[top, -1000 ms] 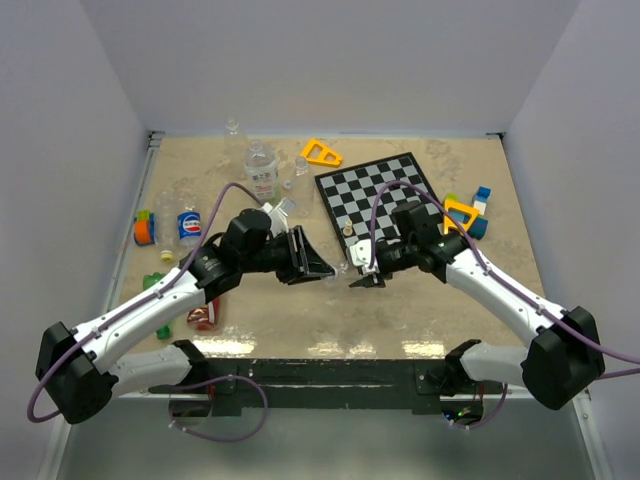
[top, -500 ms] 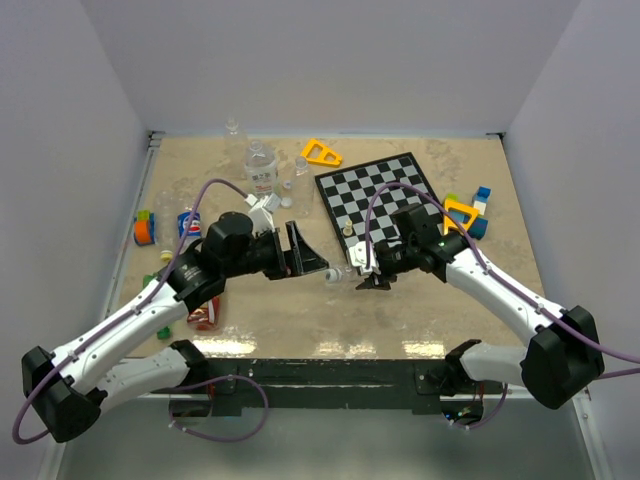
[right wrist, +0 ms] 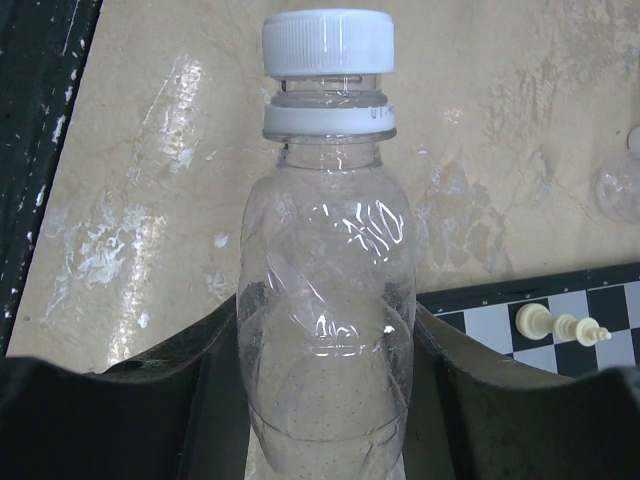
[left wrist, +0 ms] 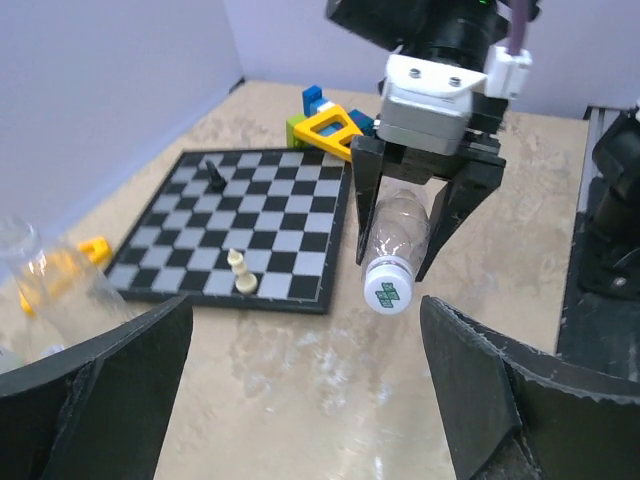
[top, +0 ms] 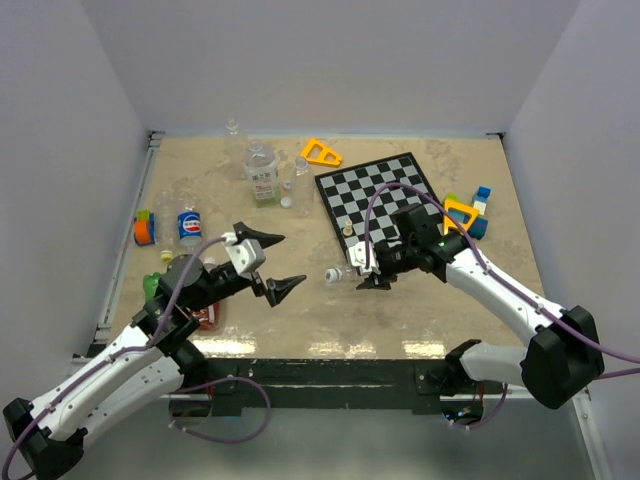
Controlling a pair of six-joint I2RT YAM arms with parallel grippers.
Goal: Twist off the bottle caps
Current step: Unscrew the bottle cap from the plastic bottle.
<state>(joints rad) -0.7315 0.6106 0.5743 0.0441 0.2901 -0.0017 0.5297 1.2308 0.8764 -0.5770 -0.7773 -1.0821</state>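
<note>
The held bottle [right wrist: 325, 300] is near the middle of the table [top: 420, 312], between the right gripper's [left wrist: 408, 240] fingers, its cap [right wrist: 328, 42] toward 9 o'clock. The left gripper [top: 290, 260] sits at 9 o'clock of the cap, apart from it. The chessboard [top: 380, 195] lies at 1 o'clock of the held bottle, with a white piece near its 7 o'clock corner, blocks [top: 470, 212] off its 3 o'clock edge and a triangle [top: 320, 152] at its 11. An upright bottle [top: 262, 172] stands at the chessboard's 9 o'clock. Other bottles [top: 189, 225] lie by the table's 9 o'clock edge.
</note>
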